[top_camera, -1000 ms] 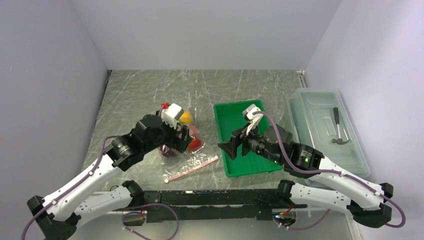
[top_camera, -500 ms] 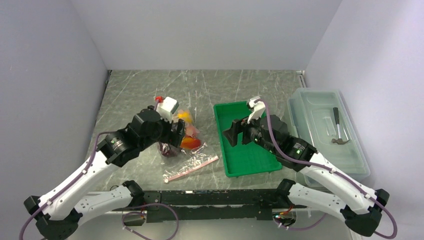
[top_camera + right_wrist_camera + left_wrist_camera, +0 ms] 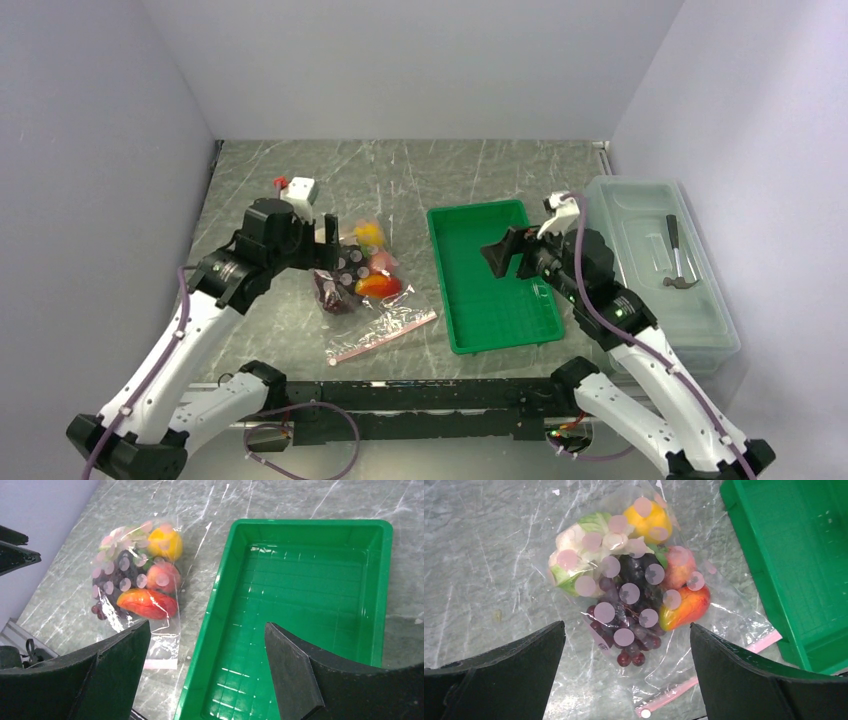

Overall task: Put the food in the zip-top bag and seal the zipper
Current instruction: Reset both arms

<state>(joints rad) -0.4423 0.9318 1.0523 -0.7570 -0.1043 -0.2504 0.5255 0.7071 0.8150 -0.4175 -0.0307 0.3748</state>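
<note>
Overhead alone shows the grey hammer (image 3: 675, 250) right of the green plastic tray (image 3: 440, 280); the clear crinkly food-filled bag (image 3: 730, 619) lies left of it; left gripper (image 3: 626, 627) and right gripper (image 3: 206, 625) gape wide, empty.

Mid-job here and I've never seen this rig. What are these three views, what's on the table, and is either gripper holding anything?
These are two robot arms bolted at the near edge, each ending in a two-finger gripper. The top view looks down from behind them. The other two come from wrist cameras, so the black shapes at the bottom are that arm's own fingers. On the table lies a clear zip-top bag with the toy food inside and a pink zipper along its mouth; I cannot tell whether it is sealed. To its right are a green tray and a lidded box with a hammer. The left gripper is open, facing the bag; the right gripper is open, facing the tray. Neither holds anything.
</note>
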